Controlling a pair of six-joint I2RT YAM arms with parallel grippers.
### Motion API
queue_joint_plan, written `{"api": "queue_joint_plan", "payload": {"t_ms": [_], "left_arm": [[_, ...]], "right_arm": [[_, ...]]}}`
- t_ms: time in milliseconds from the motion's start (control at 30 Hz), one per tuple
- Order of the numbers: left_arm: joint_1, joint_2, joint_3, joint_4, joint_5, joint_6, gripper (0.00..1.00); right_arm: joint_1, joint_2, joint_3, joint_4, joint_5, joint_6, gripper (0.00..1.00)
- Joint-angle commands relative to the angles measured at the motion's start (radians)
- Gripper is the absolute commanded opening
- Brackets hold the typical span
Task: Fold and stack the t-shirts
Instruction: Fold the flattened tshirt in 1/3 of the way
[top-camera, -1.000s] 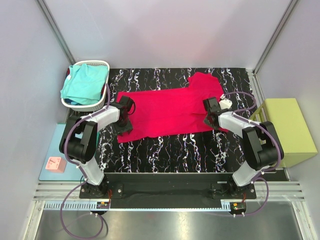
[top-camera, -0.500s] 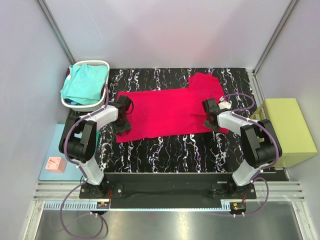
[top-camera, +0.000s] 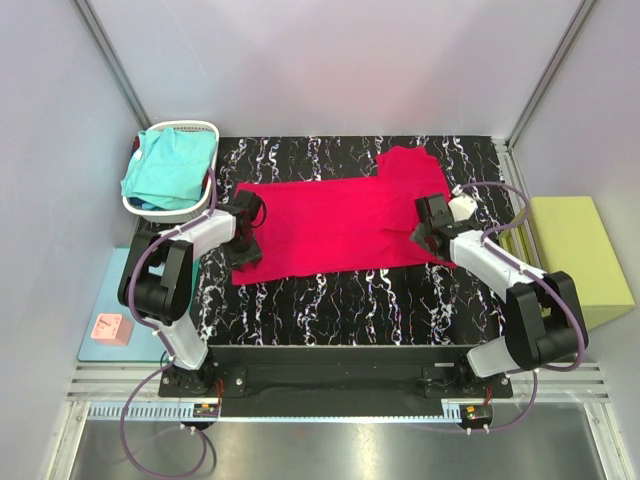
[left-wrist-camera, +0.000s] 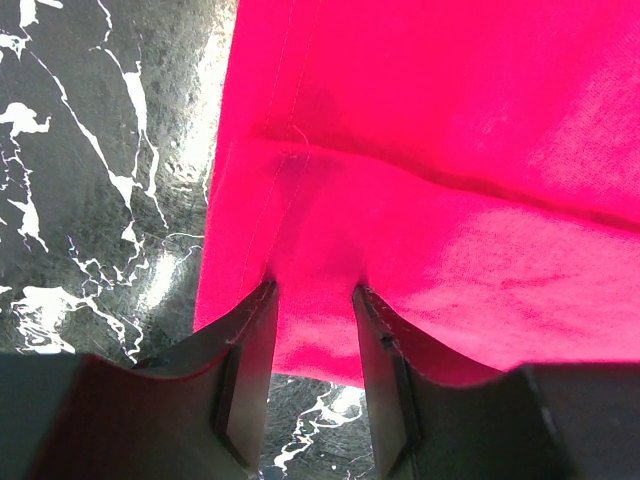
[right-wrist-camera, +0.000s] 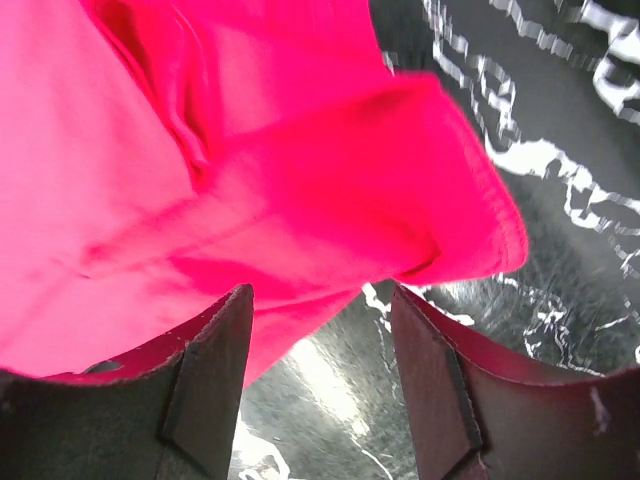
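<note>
Hem of red t-shirt (top-camera: 330, 225) between left pincer (left-wrist-camera: 313, 288) fingers, grip unclear; right pincer (right-wrist-camera: 321, 290) wide at sleeve.

Red t-shirt (top-camera: 340, 225) on black marbled table (top-camera: 330, 300)

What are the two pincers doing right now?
Left pincer: open, straddling the hem of the crimson-red cloth t-shirt, not clamping it.
Right pincer: open, holding nothing.
</note>
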Motion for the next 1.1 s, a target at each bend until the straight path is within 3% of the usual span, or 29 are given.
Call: {"api": "queue_joint_plan", "payload": {"t_ms": [0,267,433,1067], "left_arm": [[0.002,-0.011,0.006,0.001,0.008,0.011,0.42],[0.005,0.009,0.032,-0.008,0.011,0.019,0.42],[0.009,0.003,0.041,-0.015,0.016,0.019,0.42],[0.009,0.007,0.043,-0.023,0.024,0.029,0.42]], "right_arm": [[-0.005,-0.004,0.089,0.038,0.089,-0.038,0.64],[-0.084,0.183,0.242,-0.002,0.006,-0.058,0.62],[-0.087,0.251,0.255,-0.035,-0.022,-0.044,0.54],[-0.087,0.19,0.058,-0.089,-0.097,0.02,0.49]]}}
